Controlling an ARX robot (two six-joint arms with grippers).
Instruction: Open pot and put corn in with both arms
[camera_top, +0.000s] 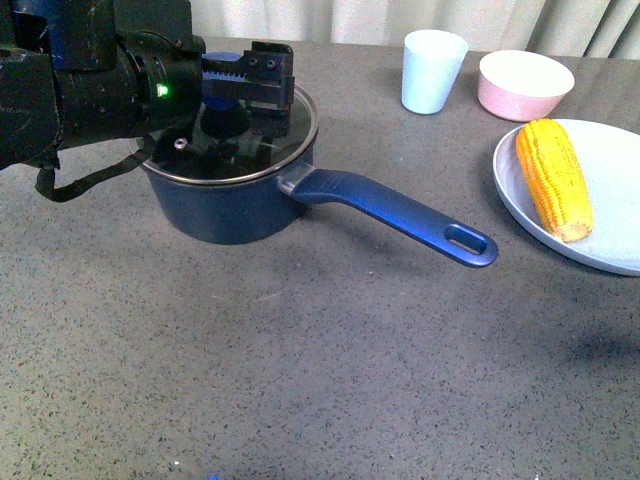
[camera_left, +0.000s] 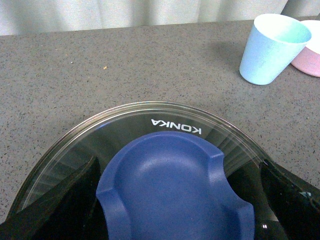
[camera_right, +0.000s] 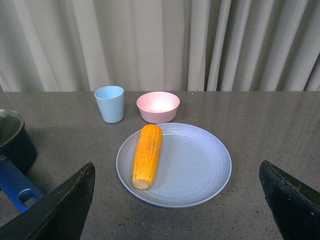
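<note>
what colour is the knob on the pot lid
Dark blue knob, best in the left wrist view.

Left arm (camera_top: 90, 80): enters from the left and reaches level to the right, green wrist light lit. Left gripper (camera_top: 245, 85): fingers (camera_left: 70, 205) stand on either side of the lid knob (camera_left: 172, 190); contact cannot be confirmed. Right arm: outside the front view. Right gripper (camera_right: 176, 172): jaws spread wide, fingers (camera_right: 65, 205) dark, nothing between them, held above the table surface.
</note>
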